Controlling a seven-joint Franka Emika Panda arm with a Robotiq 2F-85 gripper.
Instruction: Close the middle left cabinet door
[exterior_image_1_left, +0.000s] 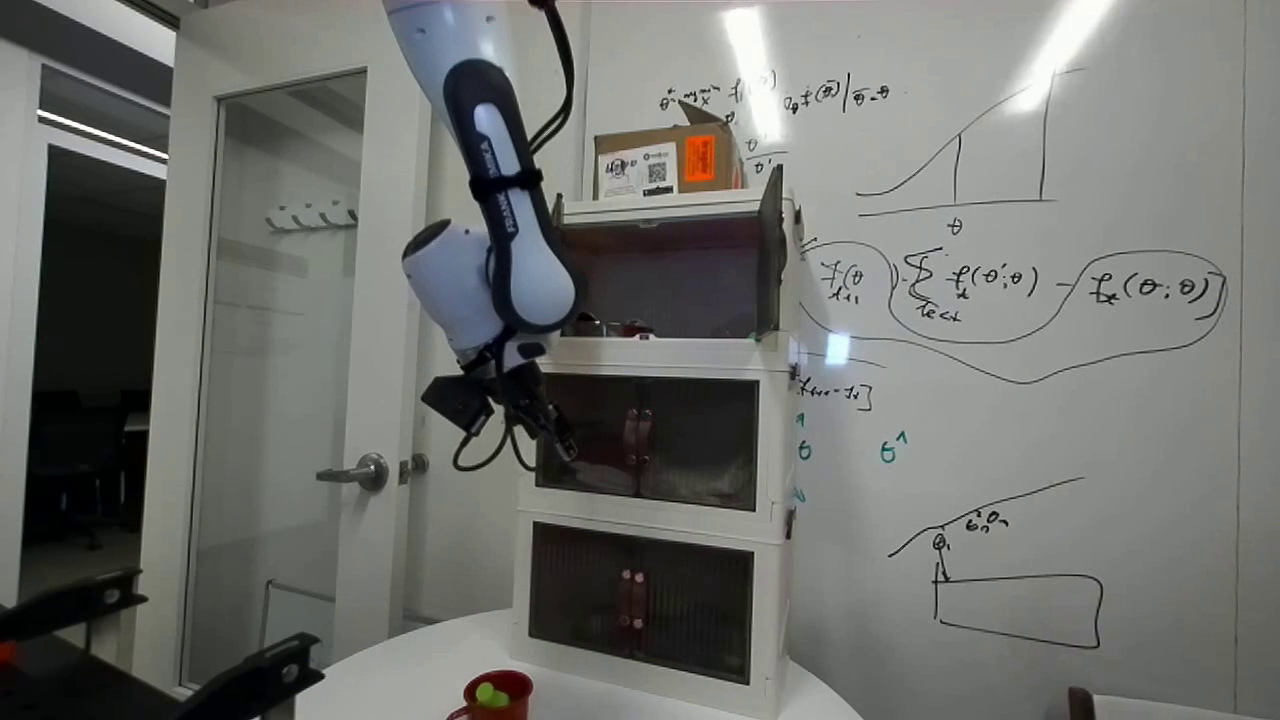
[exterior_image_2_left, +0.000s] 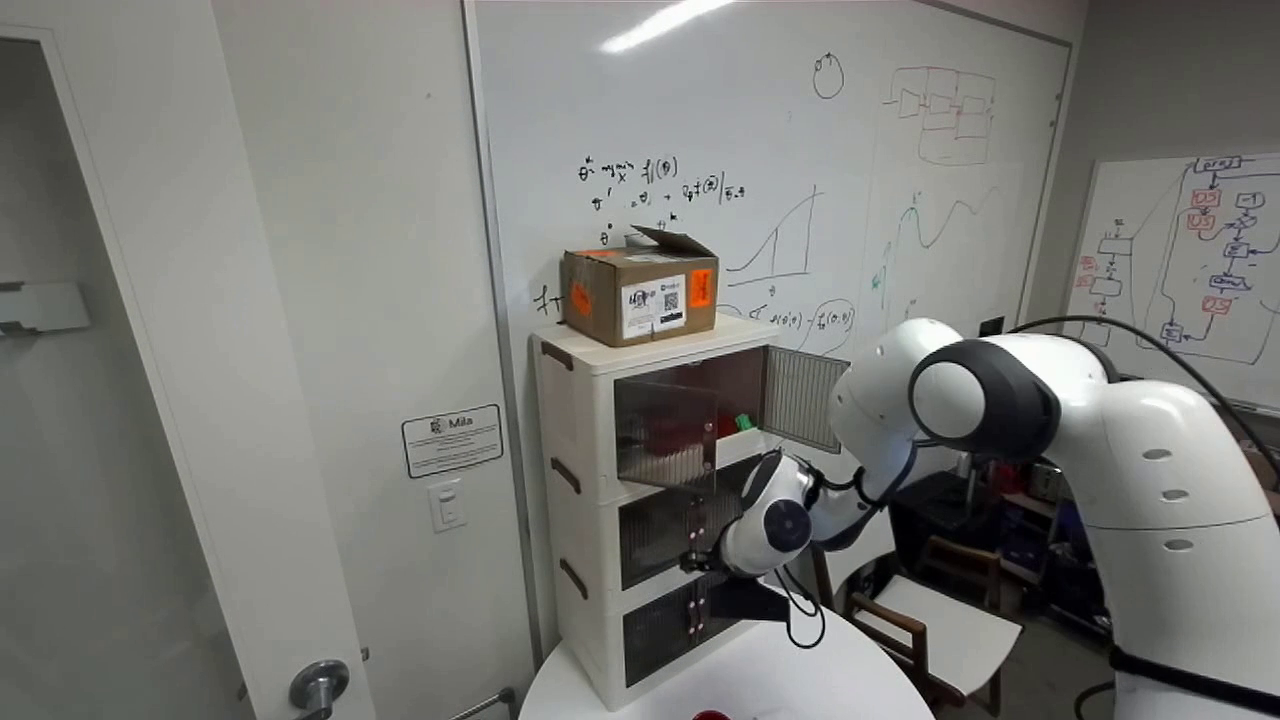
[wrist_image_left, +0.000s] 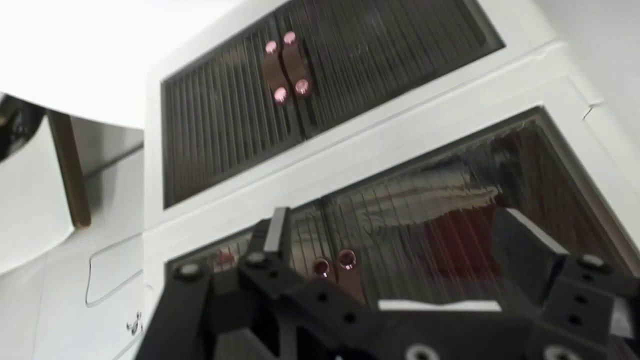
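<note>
Black gripper holds its fingers spread, low in the wrist view; the ribbed, tinted middle left door shows through the open gap. Mid-frame in an exterior view, the door meets its twin flush. White table curves along an exterior view's bottom.

open top doors jutting above middle left door, free air below
</note>
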